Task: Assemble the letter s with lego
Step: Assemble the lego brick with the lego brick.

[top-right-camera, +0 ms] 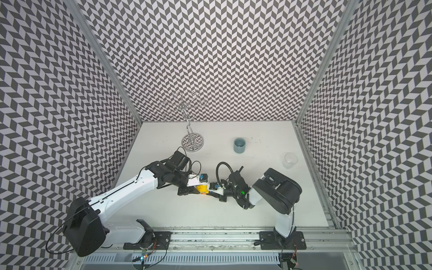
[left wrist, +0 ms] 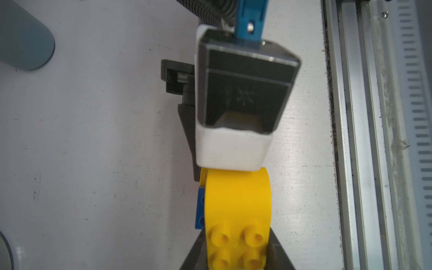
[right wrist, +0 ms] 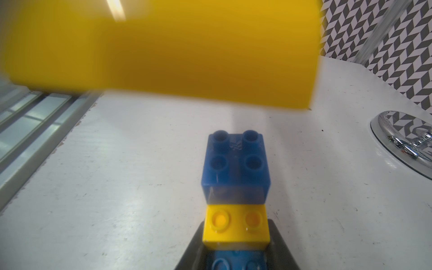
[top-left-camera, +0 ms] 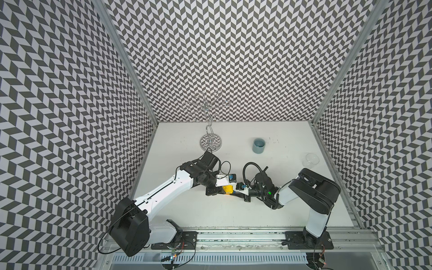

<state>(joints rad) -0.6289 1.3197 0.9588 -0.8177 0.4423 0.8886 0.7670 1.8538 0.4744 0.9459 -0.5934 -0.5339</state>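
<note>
Nearer the arm bases than the grey cylindrical plastic cup [top-left-camera: 259,146], and a little toward the left arm's side of it, the lego is held above the white table [top-left-camera: 210,210] where the two wrists meet. A large yellow studded plastic brick [left wrist: 237,205] is clamped between the closed fingers of the left gripper [left wrist: 236,256]. Four round studs are shown on one face, and a long smooth side runs away from them.

A short stack of three joined bricks [right wrist: 236,198] is gripped by the right gripper [right wrist: 236,257], whose jaws are shut on the dark blue brick [right wrist: 222,263] at its near end. On that brick a small yellow square brick [right wrist: 236,224] is seated, with two of its studs left uncovered. A translucent blue square brick [right wrist: 236,163] with four hollow studs is set at the free end.

The large yellow brick is seen blurred above the stack; whether the two touch cannot be told. In both top views only a yellow patch is made out between the grippers.
</note>
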